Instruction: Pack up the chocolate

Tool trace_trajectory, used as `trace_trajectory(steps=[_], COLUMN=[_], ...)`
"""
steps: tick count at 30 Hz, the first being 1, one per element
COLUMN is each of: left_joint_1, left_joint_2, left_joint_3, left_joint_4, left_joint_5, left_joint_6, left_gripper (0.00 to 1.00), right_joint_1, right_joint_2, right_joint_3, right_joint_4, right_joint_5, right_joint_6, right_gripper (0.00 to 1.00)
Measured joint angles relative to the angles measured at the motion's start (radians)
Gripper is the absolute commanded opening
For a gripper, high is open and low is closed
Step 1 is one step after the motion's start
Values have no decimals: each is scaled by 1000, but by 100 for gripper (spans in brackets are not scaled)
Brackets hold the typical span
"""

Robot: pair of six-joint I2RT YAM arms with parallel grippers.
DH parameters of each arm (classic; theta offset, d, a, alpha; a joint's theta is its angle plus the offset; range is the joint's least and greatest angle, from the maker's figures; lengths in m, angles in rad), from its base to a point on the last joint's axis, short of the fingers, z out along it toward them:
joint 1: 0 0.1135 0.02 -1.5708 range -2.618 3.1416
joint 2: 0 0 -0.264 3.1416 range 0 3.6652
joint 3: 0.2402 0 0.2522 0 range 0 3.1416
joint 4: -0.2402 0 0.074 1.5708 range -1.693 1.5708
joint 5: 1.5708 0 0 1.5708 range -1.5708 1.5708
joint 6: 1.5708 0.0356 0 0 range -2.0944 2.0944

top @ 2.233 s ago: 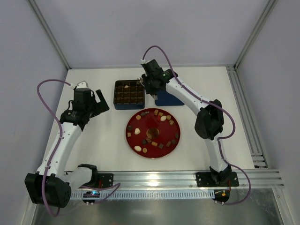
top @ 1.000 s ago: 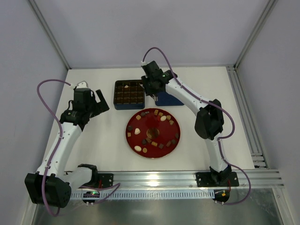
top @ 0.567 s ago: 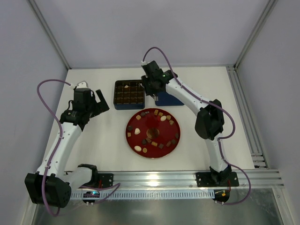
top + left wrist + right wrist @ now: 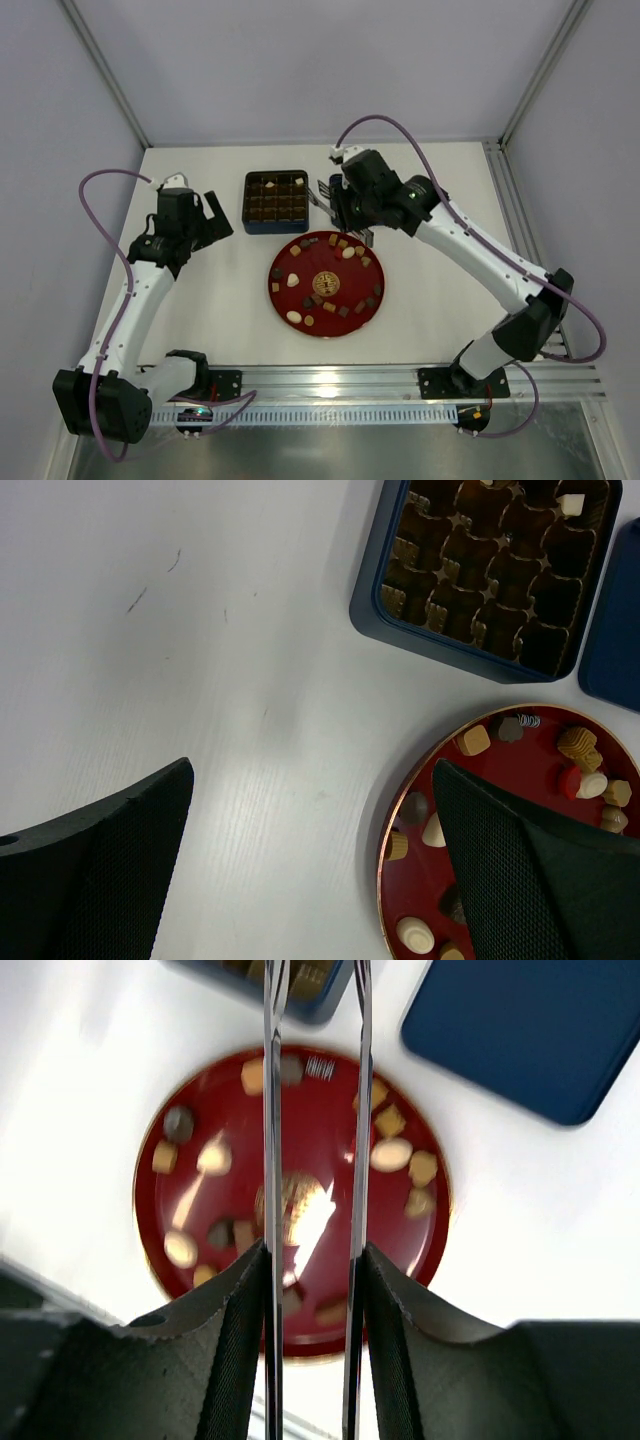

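**Right gripper** (image 4: 337,212): thin blade fingers (image 4: 270,1110) run parallel with a narrow gap between them, and nothing is in the gap. It hangs over the upper rim of the red plate (image 4: 350,278), centre of the overhead frame. The dark blue tin (image 4: 246,202) is just to its left. The tin's lid (image 4: 520,1030) lies at the upper right of the right wrist view.
- Judgement: it is empty and aimed down at the plate, so a pick is the step in hand. The narrow gap suits bite-size pieces.
- The right wrist view is blurred, so I cannot tell which piece it is lined up on.

**Left gripper** (image 4: 310,860): mesh pads wide apart, nothing between them. It sits over bare desk (image 4: 200,630) at the left of the overhead frame, apart from the tin and the plate.
- Judgement: it is parked aside so the right arm has a free path between plate and tin.

**Chocolate** (image 4: 348,253): nearly all of it is on the plate, in a loose ring around the gold emblem (image 4: 324,280), with none on the emblem.
- The pieces are small: dark brown, light brown and cream-white; square, round and oval.
- One light-brown piece looks ridged.
- Most lie apart, with a few bunched at the plate's upper right.

**Tin contents**: a cream piece sits in the upper-right compartment, with perhaps one or two more in the upper row. The other cups look empty.
- Judgement: packing has barely begun.
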Motion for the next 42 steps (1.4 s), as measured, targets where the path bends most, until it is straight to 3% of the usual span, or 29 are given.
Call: trace_trajectory(steps=[8, 18, 42], left_joint_1=[0, 0, 0], left_joint_2=[0, 0, 0], left_joint_3=[0, 0, 0], left_joint_4=[0, 0, 0], left_joint_5=[0, 0, 0], left_joint_6=[0, 0, 0], left_gripper=[100, 100, 100], right_joint_1=[188, 314, 353], right_joint_2=[-188, -235, -189], right_joint_3=[-225, -384, -441], right_joint_4=[-138, -198, -163], right_joint_5=[-35, -69, -78], right_joint_6=[68, 152, 188], right_gripper=[43, 43, 43])
